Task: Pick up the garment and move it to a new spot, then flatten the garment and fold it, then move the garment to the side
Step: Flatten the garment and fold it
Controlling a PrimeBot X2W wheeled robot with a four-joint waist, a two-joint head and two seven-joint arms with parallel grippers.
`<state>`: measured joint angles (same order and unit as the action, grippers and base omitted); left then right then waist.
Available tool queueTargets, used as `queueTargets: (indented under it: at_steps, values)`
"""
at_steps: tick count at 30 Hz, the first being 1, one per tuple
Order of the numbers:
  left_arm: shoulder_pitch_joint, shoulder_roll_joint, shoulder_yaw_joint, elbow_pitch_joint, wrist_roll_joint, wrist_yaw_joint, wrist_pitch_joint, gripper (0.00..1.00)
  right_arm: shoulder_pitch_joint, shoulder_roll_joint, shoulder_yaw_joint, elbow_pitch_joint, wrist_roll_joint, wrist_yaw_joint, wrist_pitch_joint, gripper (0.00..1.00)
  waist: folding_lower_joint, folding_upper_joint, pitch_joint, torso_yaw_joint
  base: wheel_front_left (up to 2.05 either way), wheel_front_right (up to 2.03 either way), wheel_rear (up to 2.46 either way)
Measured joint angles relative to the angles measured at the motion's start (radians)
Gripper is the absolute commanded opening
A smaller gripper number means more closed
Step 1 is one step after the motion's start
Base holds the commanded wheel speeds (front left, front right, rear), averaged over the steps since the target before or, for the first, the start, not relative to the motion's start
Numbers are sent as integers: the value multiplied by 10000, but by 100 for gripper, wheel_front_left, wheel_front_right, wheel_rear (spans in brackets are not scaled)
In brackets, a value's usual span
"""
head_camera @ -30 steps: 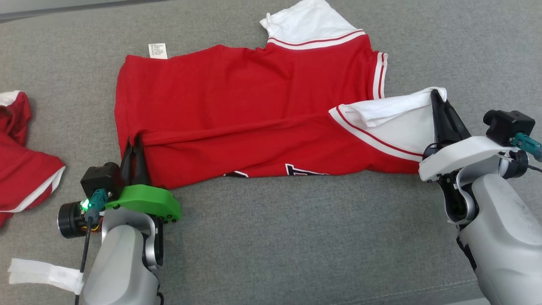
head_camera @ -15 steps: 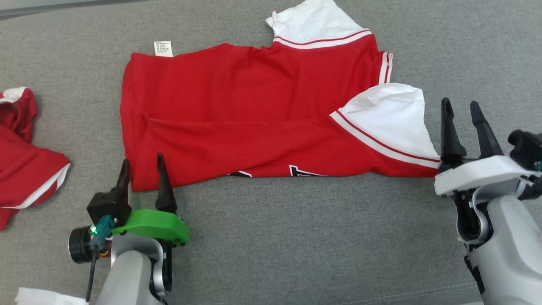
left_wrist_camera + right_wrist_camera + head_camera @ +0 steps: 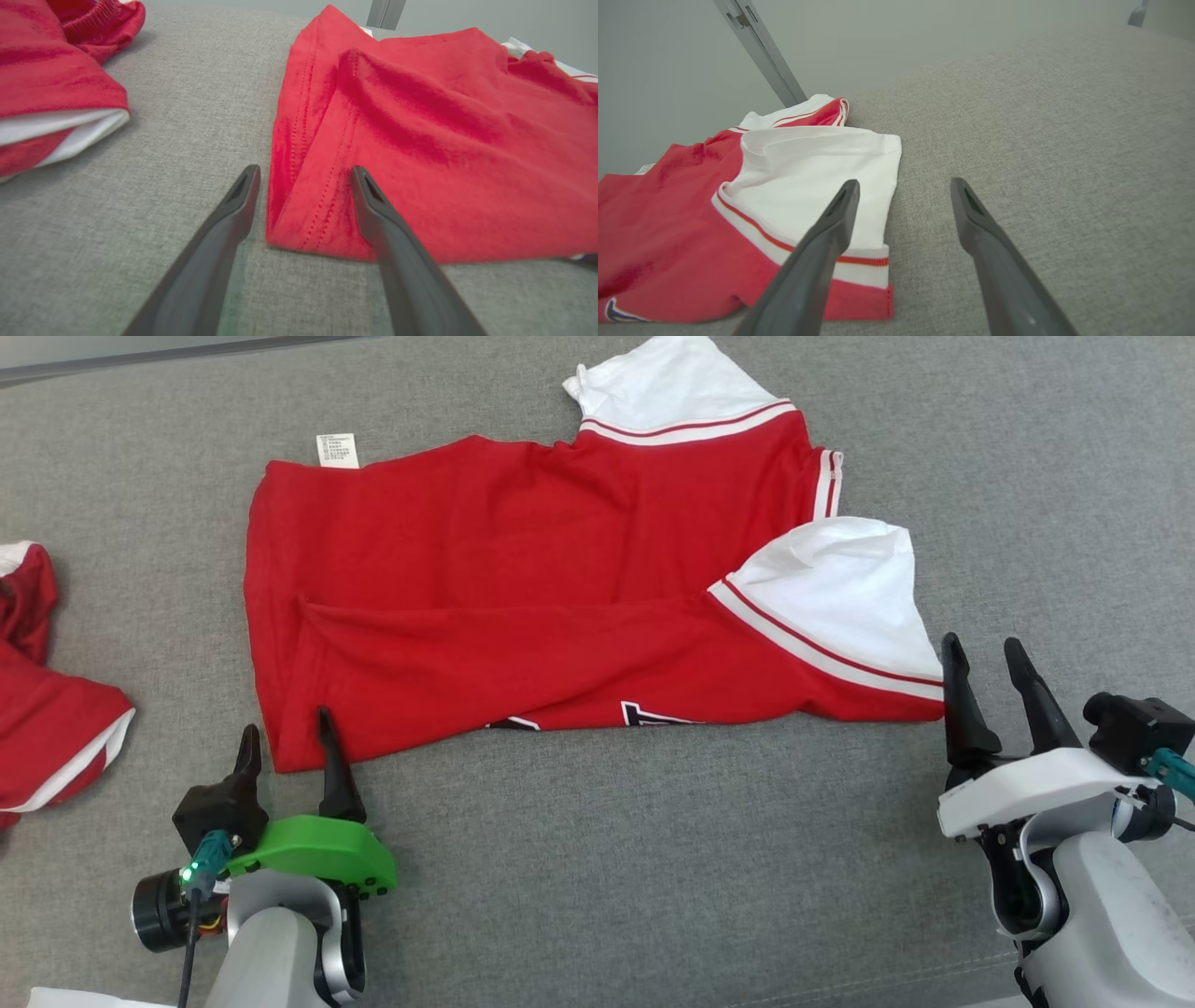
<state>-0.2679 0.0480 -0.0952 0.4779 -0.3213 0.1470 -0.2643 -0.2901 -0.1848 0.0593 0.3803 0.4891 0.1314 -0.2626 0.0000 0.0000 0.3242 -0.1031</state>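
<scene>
Folding is looking about half done. The red garment (image 3: pixel 523 569) is lying in the middle of the grey counter (image 3: pixel 597 877), with its near long side doubled over the rest. The left gripper (image 3: pixel 287 721) is hovering at the garment's near left corner, fingers wide apart and holding nothing. The right gripper (image 3: pixel 981 642) is hovering just beside the white sleeve (image 3: pixel 840 588), also wide and holding nothing. I think they are sitting at the two ends because a long fold is easiest to carry from there. The sleeve is sticking out past the body, so it is probably needing a tuck. Another red garment (image 3: pixel 47 728) is lying well apart at the left, out of the way.
</scene>
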Motion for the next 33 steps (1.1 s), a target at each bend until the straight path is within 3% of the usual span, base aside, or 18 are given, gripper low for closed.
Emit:
queueTargets:
  at_steps: [4,5,7,10,13,16,28,29,32,33]
  values:
    - [-75,-6,19,102,159,-113,-2,100,118,-38,221,42,6,0,0,100,0,0,22,-27,0,0,0]
    - [-85,-4,10,127,198,-153,0,89,156,-50,251,58,12,0,0,100,0,0,25,-33,0,0,0]
    - [-104,-4,-29,134,261,-242,-2,49,199,-84,270,88,25,0,0,100,0,0,21,-33,0,0,0]
    - [-101,-4,-115,121,309,-299,-2,28,291,-86,268,151,36,0,0,100,0,0,-14,-27,0,0,0]
    - [-51,-4,-207,119,336,-318,-2,23,419,-81,272,247,36,0,0,100,0,0,-64,-26,0,0,0]
    - [41,-6,-238,163,330,-322,-2,0,443,-81,370,343,36,0,0,100,0,0,-111,-27,0,0,0]
    - [69,-8,-61,178,244,-284,-2,0,505,-119,993,428,63,0,0,100,0,0,-166,50,0,0,0]
    - [69,-8,-56,176,236,-284,-2,0,504,-121,1060,487,90,0,0,68,0,0,-164,52,0,0,0]
    - [69,-8,-25,163,144,-284,-2,0,446,-138,1283,706,130,0,0,0,0,0,-149,56,0,0,0]
    - [69,-8,-23,159,138,-284,-2,0,405,-142,1346,773,176,0,0,0,0,0,-139,61,0,0,0]
